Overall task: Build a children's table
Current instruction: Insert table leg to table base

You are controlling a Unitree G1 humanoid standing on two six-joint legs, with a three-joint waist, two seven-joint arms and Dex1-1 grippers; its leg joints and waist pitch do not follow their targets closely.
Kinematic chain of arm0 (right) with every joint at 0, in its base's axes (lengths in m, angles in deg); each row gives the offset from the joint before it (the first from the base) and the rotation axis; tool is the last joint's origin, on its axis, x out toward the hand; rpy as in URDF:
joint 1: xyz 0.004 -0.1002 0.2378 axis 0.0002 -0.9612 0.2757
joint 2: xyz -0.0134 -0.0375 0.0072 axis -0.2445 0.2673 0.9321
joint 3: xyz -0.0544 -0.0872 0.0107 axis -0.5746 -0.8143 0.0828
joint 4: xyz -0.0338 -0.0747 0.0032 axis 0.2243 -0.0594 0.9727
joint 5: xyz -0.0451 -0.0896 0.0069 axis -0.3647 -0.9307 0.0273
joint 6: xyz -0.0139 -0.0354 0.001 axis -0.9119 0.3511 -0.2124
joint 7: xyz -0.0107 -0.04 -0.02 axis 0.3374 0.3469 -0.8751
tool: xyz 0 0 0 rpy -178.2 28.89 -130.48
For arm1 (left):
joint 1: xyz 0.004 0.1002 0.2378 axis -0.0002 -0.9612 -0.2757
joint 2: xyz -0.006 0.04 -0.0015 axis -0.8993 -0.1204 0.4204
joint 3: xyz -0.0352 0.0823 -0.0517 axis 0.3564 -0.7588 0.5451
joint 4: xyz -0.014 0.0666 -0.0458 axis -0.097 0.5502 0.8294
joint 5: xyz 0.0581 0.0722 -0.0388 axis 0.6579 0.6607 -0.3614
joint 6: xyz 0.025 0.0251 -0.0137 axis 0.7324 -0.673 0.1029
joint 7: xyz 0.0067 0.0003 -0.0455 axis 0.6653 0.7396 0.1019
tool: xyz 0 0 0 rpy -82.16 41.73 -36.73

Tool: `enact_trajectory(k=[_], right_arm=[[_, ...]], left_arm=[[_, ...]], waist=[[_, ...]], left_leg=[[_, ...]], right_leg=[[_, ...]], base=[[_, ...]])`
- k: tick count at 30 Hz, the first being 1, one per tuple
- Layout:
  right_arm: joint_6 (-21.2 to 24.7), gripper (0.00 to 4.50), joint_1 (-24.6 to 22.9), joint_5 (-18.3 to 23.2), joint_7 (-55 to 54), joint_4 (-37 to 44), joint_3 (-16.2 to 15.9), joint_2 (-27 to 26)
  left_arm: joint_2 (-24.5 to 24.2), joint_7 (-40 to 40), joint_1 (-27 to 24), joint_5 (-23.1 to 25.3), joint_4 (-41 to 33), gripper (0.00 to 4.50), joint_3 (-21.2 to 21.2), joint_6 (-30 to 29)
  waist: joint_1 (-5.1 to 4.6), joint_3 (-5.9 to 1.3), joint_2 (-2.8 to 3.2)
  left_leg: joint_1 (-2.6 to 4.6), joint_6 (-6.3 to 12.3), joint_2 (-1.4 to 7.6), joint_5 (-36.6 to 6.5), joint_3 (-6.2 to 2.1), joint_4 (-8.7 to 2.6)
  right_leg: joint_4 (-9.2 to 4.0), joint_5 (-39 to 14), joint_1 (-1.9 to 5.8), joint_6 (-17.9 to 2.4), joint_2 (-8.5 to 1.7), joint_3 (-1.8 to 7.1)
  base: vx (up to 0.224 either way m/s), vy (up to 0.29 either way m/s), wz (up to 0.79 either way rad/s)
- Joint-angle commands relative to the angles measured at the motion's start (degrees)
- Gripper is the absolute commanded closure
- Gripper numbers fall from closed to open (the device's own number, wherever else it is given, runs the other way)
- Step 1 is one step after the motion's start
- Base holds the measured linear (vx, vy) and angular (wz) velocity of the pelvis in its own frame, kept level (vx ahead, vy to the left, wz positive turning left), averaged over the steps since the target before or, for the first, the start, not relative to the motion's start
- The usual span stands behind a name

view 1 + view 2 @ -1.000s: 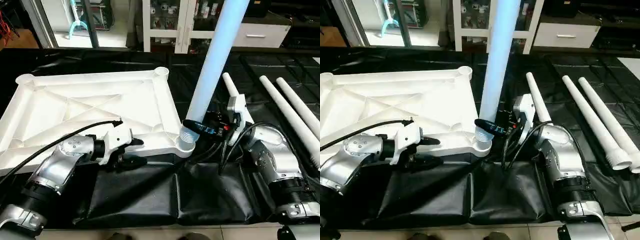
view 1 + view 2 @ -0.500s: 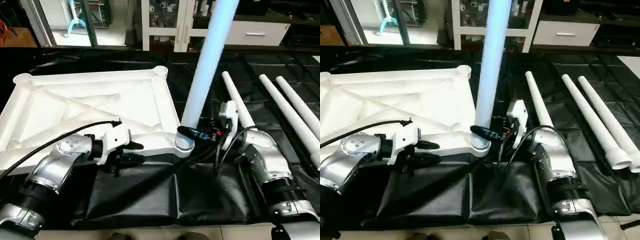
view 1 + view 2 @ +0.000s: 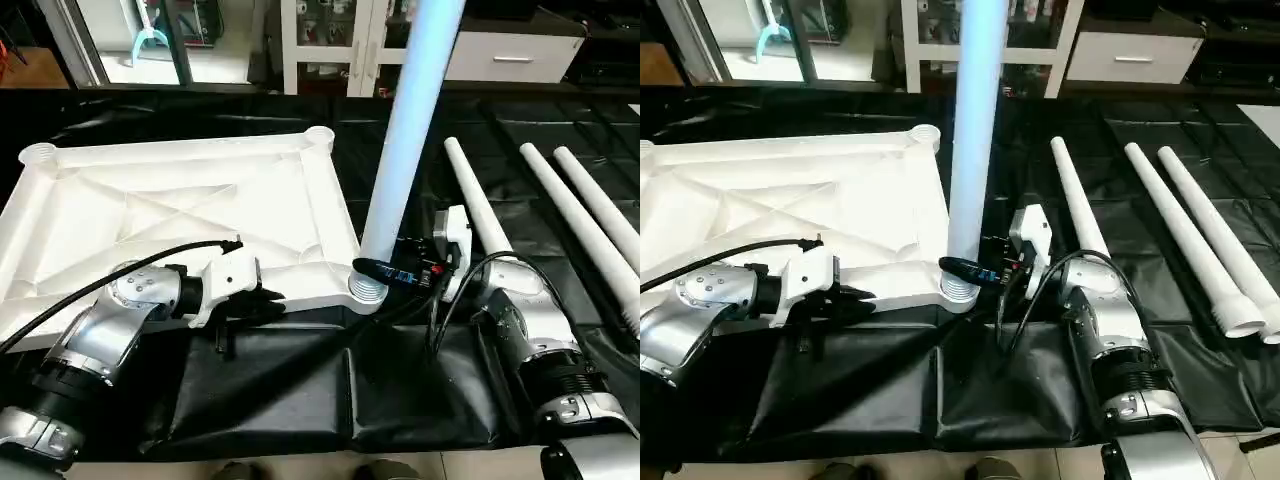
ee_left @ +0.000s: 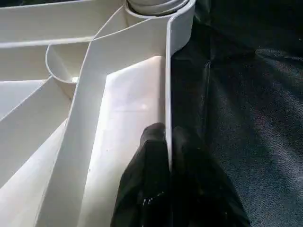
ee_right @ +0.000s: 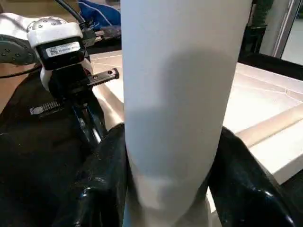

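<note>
The children's table top (image 3: 150, 210) lies upside down on the black sheet, its ribs and round corner sockets facing up. My left gripper (image 3: 262, 300) is shut on the thin near rim of the top (image 4: 166, 85), one black finger (image 4: 151, 142) on each side of the wall. One white leg (image 3: 405, 150) stands nearly upright in the near right corner socket (image 3: 367, 292). My right gripper (image 3: 387, 270) is shut around its lower end, and its fingers (image 5: 106, 161) flank the tube (image 5: 180, 85). Three more legs (image 3: 478, 200) lie on the sheet to the right.
The black sheet (image 3: 300, 390) covers the work surface and is creased in front of the top. A white glass-door cabinet (image 3: 330, 40) and a white drawer unit (image 3: 510, 60) stand behind. The loose legs (image 3: 580, 215) lie close beside my right forearm.
My left gripper's fingers have closed onto the table top's near rim. The leg in my right gripper has swung closer to upright in its socket. The camera has tilted a little.
</note>
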Motion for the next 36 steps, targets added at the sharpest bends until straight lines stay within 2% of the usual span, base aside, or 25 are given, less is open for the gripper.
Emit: enact_trajectory(k=[1, 7, 11, 13, 19, 27, 30, 35, 36], right_arm=[[-1.3, 2.61, 1.0, -1.3, -1.1, -2.8, 0.6, 0.4], [-2.3, 2.61, 0.1, -1.9, 0.1, -3.8, -0.1, 0.1], [-2.5, 2.61, -1.1, -2.2, 0.2, -5.1, -0.2, 0.4], [-3.3, 2.61, -2.0, -2.3, -0.5, -6.3, 0.2, 0.4], [-5.3, 2.61, -4.1, -1.4, -3.8, -6.6, 2.1, -1.1], [-5.7, 2.61, -4.9, -1.5, -4.4, -6.3, 1.7, -1.7], [-6.4, 2.61, -5.3, -3.1, -5.2, -6.5, 0.5, -1.6], [-7.8, 2.61, -6.9, -3.4, -5.9, -5.9, 0.3, -2.1], [-7.9, 2.61, -7.0, -3.4, -6.0, -5.9, 0.4, -2.1]], left_arm=[[-1.2, -1.8, -2.2, 1.8, 2.0, 4.46, -2.2, -1.8], [-1.5, -1.9, -2.9, 2.0, 1.3, 4.49, -2.3, -2.0], [-1.4, -2.0, -4.0, 2.3, 0.2, 4.49, -2.5, -2.4], [-1.3, -1.7, -4.8, 2.4, -0.7, 4.49, -2.6, -2.6], [-0.5, -0.8, -6.2, 2.2, -2.4, 4.50, -2.3, -3.4], [-0.6, -1.2, -6.7, 2.5, -3.6, 4.50, -2.9, -4.2], [-0.8, -1.5, -6.6, 3.2, -3.7, 4.50, -3.1, -4.4], [-0.5, -1.2, -6.6, 3.4, -3.8, 4.50, -3.2, -4.6], [-0.5, -1.2, -6.7, 3.4, -3.9, 4.50, -3.2, -4.7]], waist=[[-0.37, -2.45, -0.05], [-0.35, -2.32, -0.08], [-0.38, -2.40, 0.03], [-0.46, -2.40, -0.24], [-0.48, -2.15, -0.13], [-0.65, -2.10, -0.12], [-0.70, -2.06, -0.06], [-0.82, -1.75, -0.23], [-0.98, -1.89, -0.43]], left_leg=[[1.71, 2.04, 3.72, -14.4, -2.02, -5.29], [1.87, 1.87, 3.83, -14.9, -1.92, -5.54], [1.94, 1.82, 3.96, -14.7, -1.89, -5.67], [1.88, 1.97, 3.92, -14.5, -1.79, -5.60], [2.02, 1.17, 4.02, -17.0, -1.93, -6.02], [2.10, 0.35, 4.05, -18.5, -1.98, -6.28], [2.19, -0.09, 4.05, -19.4, -1.99, -6.41], [2.48, -1.26, 4.01, -22.8, -2.15, -6.64], [2.34, -1.46, 3.99, -22.8, -2.37, -6.89]], right_leg=[[-5.51, -12.1, 0.87, -15.6, -4.46, 2.70], [-5.82, -14.0, 0.76, -15.3, -4.43, 2.75], [-5.76, -12.7, 0.77, -15.6, -4.40, 2.74], [-5.75, -12.2, 0.77, -15.8, -4.41, 2.78], [-6.23, -15.9, 0.48, -14.7, -4.46, 2.91], [-6.45, -16.8, 0.22, -13.9, -4.40, 2.95], [-6.50, -17.0, 0.10, -13.7, -4.33, 2.93], [-7.16, -21.9, -0.27, -12.1, -4.49, 3.05], [-7.12, -22.2, 0.06, -11.7, -4.54, 2.98]], base=[[0.000, 0.000, 0.00], [0.000, 0.000, 0.00], [0.000, 0.000, 0.00], [0.000, 0.000, 0.00], [0.000, 0.000, 0.00], [0.000, 0.000, 0.00], [0.000, 0.000, 0.00], [0.000, 0.000, 0.00], [0.000, 0.000, 0.00]])
